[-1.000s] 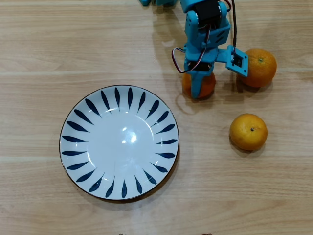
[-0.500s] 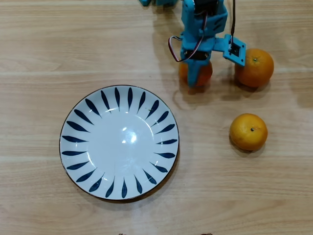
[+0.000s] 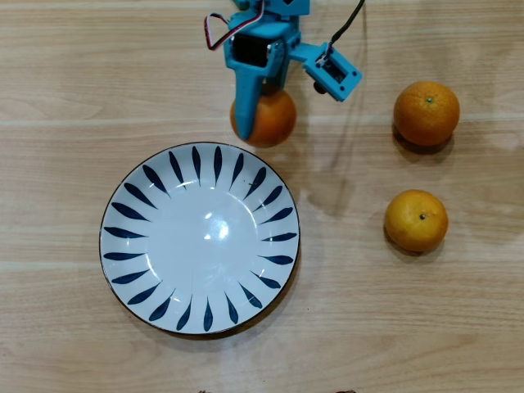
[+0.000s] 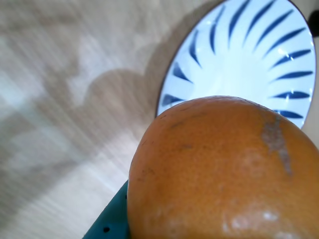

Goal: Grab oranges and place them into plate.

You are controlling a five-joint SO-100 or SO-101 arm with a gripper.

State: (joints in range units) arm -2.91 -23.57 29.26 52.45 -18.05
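Deep-orange orange (image 4: 224,169) fills the wrist view's foreground, clamped in the teal gripper (image 3: 260,102) | held just beyond the rim of the blue-petalled white plate (image 3: 201,237), above the wooden table (image 3: 65,98) | two more oranges (image 3: 426,113) (image 3: 416,219) lie well apart at overhead right

Table (image 3: 65,74): light wood-grain surface, smooth, low sheen, with pale seams running across.

Plate (image 3: 131,246): glazed ceramic, glossy white with dark blue strokes; bright highlights near its centre in the overhead view.

Gripper (image 3: 260,110): blue plastic, matt and moulded, probably 3D-printed, though layer lines are not resolvable.

Held orange (image 4: 219,169): dimpled, slightly waxy peel with a dull grey scuff at 1 o'clock in the wrist view.

Two loose oranges (image 3: 426,113) (image 3: 416,219): fine-pored peel, soft sheen.
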